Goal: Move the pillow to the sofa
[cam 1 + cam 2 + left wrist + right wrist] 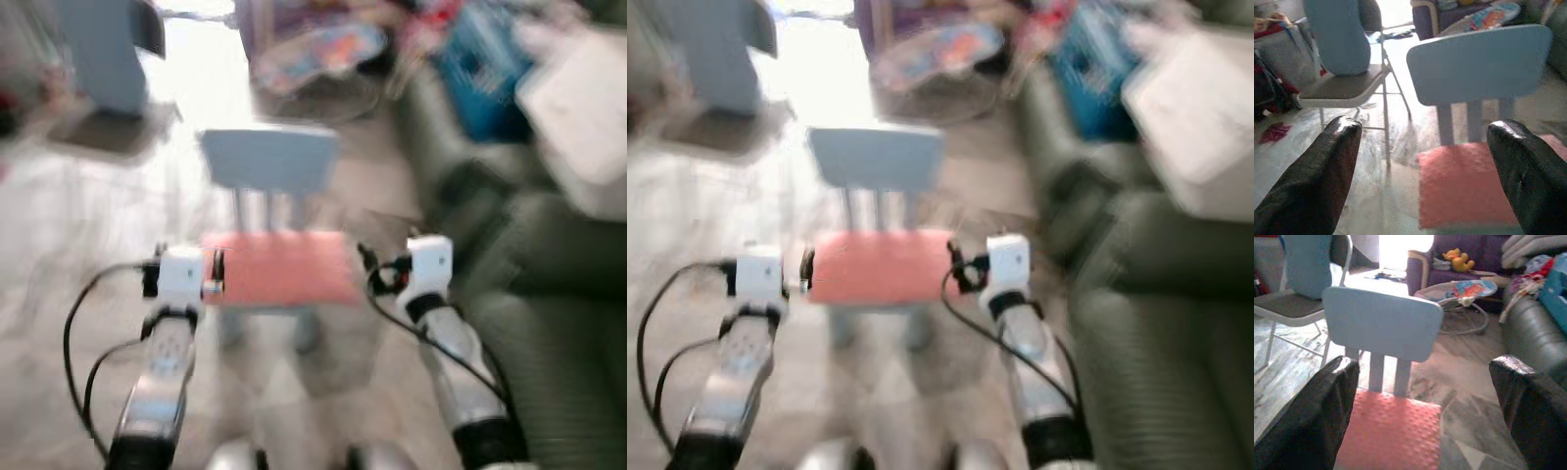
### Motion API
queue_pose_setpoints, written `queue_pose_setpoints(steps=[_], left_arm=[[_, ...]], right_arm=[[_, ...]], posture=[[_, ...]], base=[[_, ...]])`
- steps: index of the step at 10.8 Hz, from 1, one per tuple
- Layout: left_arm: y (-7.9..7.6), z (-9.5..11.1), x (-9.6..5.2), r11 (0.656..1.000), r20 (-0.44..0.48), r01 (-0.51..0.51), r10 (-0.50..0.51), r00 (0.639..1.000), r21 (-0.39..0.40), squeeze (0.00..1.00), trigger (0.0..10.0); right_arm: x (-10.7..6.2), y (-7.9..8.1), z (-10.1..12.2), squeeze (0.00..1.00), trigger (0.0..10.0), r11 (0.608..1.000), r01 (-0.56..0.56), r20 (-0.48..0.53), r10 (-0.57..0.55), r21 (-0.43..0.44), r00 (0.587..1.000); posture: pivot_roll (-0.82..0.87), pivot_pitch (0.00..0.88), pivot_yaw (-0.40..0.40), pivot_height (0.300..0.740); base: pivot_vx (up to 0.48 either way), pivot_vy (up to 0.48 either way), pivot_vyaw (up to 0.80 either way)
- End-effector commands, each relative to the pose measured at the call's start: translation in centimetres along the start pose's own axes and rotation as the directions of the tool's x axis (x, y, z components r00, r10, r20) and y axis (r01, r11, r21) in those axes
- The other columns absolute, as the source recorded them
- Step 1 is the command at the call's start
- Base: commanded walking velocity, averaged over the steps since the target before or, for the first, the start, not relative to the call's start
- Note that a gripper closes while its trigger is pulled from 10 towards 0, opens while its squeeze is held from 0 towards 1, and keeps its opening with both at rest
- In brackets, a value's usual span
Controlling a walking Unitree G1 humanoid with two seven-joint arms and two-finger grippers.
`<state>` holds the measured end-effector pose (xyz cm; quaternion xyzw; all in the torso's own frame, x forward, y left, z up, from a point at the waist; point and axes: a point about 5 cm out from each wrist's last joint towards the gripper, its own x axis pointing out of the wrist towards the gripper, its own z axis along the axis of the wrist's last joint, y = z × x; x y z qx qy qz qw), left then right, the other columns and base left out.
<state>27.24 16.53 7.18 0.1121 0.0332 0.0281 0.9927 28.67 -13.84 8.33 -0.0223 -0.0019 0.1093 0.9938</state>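
A light-blue thing (1342, 34) stands upright on the seat of a grey folding chair (1344, 88), far off to my front left. The dark sofa (549, 304) runs along my right side. Both arms are raised in front of me, on either side of a small child's chair (274, 206) with a light-blue back and the red pillow on its seat. My left gripper (1425, 129) is open with nothing between its fingers. My right gripper (1425, 366) is open and empty as well. The head views are blurred.
A white cushion (588, 117) and a blue box (485, 69) lie on the sofa's far end. A colourful baby bouncer (1464, 291) stands beyond the child's chair, before a purple armchair (1449, 264). Bags (1278, 63) sit left of the folding chair.
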Motion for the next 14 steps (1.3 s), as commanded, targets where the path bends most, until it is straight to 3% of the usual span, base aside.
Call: queue_pose_setpoints(steps=[1, 9, 14], left_arm=[[-1.1, 0.4, 0.0, 0.999, 0.022, 0.043, -0.044, 0.999, 0.017, 0.00, 10.0], [-2.0, 0.4, -0.3, 0.996, 0.018, 0.086, -0.086, 0.996, 0.012, 0.00, 10.0], [-0.9, 0.3, -0.5, 0.999, 0.009, -0.004, 0.004, 1.000, 0.032, 0.00, 10.0]], right_arm=[[-0.4, -1.1, -0.4, 0.00, 10.0, 0.999, 0.033, -0.017, -0.034, -0.009, 0.999], [-0.3, -1.2, -0.4, 0.00, 10.0, 0.999, 0.046, -0.016, -0.046, 0.001, 0.999], [-0.7, -1.3, -0.8, 0.00, 10.0, 0.999, 0.043, -0.030, -0.043, 0.011, 0.999]], posture=[[-0.02, 0.107, -0.043, 0.740], [-0.02, 0.115, -0.042, 0.740], [-0.01, 0.135, -0.052, 0.740]], base=[[0.292, 0.379, 0.00], [0.455, 0.000, 0.00], [0.000, 0.000, 0.00]])
